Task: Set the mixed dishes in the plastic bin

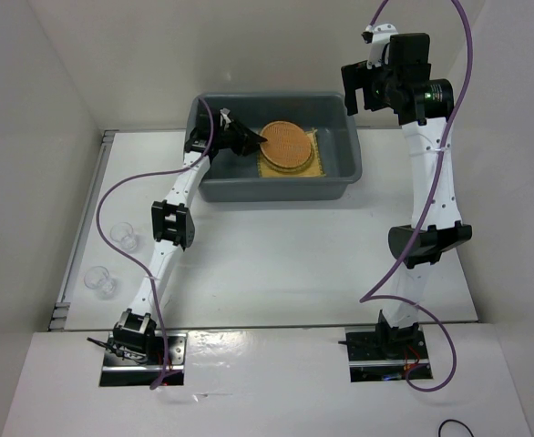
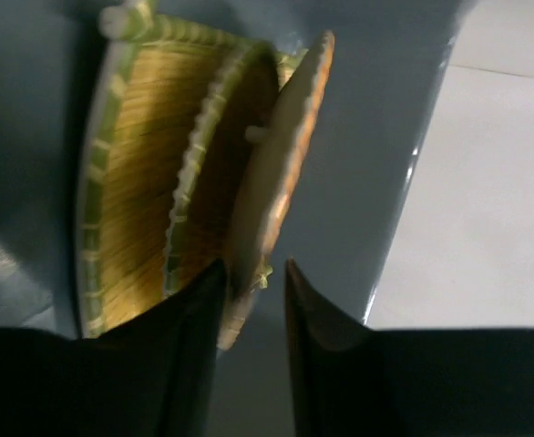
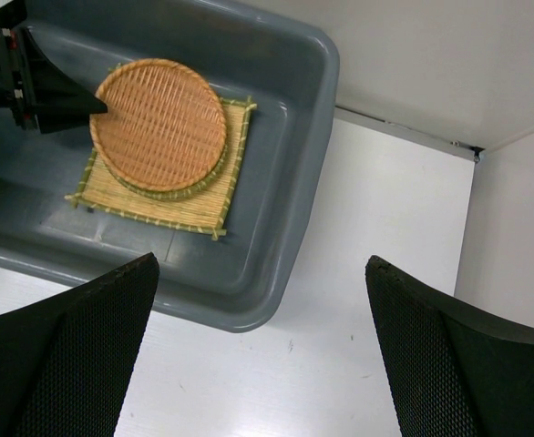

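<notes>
Glass cup point(image 1: 100, 279) and second glass cup point(image 1: 125, 236) stand on table point(image 1: 276, 264) left of left arm point(image 1: 162, 246), outside plastic bin point(image 1: 276, 193). Farther back, in bin: bamboo mat point(image 3: 194, 208) flat on floor, lower disc point(image 3: 178, 189) and top disc point(image 3: 158, 123) stacked on it. Left gripper point(image 2: 251, 271) narrow, top disc's rim between its fingers. Right gripper point(image 3: 261, 262) spread wide, holding nothing, above bin's right end.

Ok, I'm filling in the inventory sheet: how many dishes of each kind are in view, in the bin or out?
Bamboo mat: 1
Woven discs: 2
Glass cups: 2
Total: 5
</notes>
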`<act>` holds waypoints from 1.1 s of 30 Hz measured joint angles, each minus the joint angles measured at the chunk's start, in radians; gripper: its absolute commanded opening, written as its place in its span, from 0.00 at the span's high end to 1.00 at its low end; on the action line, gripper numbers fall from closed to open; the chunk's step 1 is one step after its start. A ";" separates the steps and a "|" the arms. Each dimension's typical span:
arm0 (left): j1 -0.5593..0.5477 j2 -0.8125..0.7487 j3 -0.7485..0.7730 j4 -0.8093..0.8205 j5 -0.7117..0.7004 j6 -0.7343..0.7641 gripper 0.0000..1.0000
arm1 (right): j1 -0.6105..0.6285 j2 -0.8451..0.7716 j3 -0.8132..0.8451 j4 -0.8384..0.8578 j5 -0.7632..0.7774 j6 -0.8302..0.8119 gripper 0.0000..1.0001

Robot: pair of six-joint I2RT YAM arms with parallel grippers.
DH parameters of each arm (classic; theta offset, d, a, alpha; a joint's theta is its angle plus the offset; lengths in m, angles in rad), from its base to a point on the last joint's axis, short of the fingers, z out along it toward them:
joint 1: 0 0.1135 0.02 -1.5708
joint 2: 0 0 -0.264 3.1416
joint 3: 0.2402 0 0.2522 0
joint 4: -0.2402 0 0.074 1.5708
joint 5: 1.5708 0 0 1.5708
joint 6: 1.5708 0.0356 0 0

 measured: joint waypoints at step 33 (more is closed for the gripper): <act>0.480 -1.134 -0.556 -0.799 -0.745 0.701 0.00 | 0.006 -0.030 -0.006 -0.007 -0.074 0.008 0.02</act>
